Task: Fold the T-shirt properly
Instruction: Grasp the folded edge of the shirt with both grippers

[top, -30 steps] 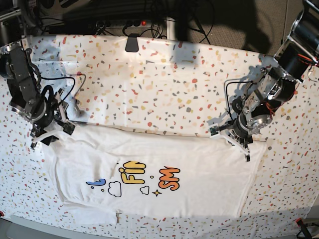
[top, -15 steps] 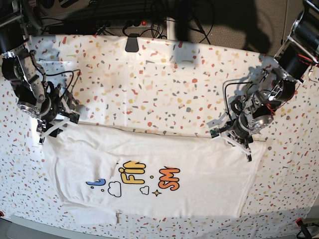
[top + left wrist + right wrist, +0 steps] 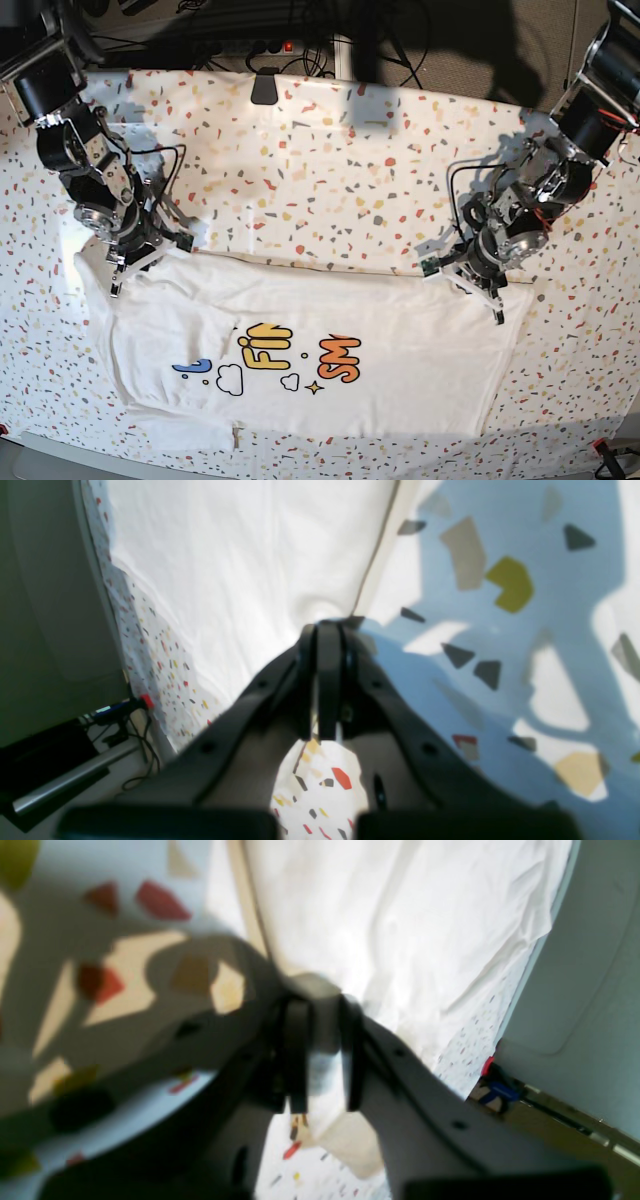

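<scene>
The white T-shirt (image 3: 330, 340) lies flat on the near half of the speckled table, its colourful print partly showing and its far edge a straight folded line. My left gripper (image 3: 480, 285) sits at the shirt's far right corner. In the left wrist view the left gripper (image 3: 325, 630) has its jaws together, pinching the puckered edge of the T-shirt (image 3: 225, 555). My right gripper (image 3: 130, 258) is at the far left corner. Seen from the right wrist, the right gripper (image 3: 322, 1000) has white T-shirt (image 3: 400, 915) cloth between its nearly closed fingers.
Bare speckled table (image 3: 350, 170) stretches beyond the shirt. A black clip-like object (image 3: 265, 85) sits at the back edge, with cables and a power strip (image 3: 288, 45) behind it. The table's front edge runs just below the shirt's hem.
The right arm moved in toward the shirt's far left corner and its jaws closed on the cloth. The left arm and the shirt's right side stayed where they were.
</scene>
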Controlling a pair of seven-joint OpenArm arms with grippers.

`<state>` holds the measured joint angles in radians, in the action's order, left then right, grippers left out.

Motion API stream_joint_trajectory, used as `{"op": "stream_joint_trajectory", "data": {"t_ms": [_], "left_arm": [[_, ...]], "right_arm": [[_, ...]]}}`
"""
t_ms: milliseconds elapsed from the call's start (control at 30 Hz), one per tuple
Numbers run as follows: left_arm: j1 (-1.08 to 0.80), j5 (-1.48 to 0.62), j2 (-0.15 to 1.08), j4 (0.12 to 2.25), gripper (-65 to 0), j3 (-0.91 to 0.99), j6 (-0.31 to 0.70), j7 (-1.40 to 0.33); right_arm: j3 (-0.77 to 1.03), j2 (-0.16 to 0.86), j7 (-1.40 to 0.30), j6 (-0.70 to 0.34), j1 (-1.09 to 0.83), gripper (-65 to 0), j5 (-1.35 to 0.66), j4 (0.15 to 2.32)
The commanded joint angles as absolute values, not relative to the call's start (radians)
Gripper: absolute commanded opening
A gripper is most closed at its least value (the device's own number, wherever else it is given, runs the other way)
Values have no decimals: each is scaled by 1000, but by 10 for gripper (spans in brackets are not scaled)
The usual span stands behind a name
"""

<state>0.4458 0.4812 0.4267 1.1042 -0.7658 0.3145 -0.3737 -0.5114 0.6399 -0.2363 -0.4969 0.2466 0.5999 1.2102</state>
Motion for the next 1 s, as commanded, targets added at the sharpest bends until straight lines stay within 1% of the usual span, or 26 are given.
{"op": "stream_joint_trajectory", "data": {"t_ms": [0, 67, 200, 300, 367, 500, 667, 833, 967], "left_arm": [[466, 495, 432, 1114, -650, -759, 317, -371], [466, 497, 432, 1114, -650, -759, 317, -375], [466, 496, 432, 1114, -650, -759, 317, -422], [465, 496, 432, 1114, -650, -759, 314, -466], [465, 496, 432, 1114, -650, -759, 314, -484], [462, 496, 432, 1119, -650, -759, 314, -499], [436, 496, 432, 1186, -650, -759, 314, -514], [415, 491, 432, 1263, -650, -759, 313, -598], [415, 454, 432, 1274, -650, -759, 313, -667]], "right_arm": [[-506, 654, -230, -496, 263, -599, 599, 1212], [-506, 656, -237, -497, 263, -650, 581, 1211], [-506, 660, -330, -492, 263, -650, 462, 1211], [-506, 661, -397, -408, 263, -650, 418, 1214], [-506, 666, -406, -385, 263, -650, 406, 1227], [-506, 680, -426, -386, 263, -650, 364, 1270], [-506, 714, -477, -386, 262, -650, 330, 1338], [-506, 756, -508, -386, 255, -650, 309, 1393], [-506, 796, -520, -388, 196, -650, 310, 1446]]}}
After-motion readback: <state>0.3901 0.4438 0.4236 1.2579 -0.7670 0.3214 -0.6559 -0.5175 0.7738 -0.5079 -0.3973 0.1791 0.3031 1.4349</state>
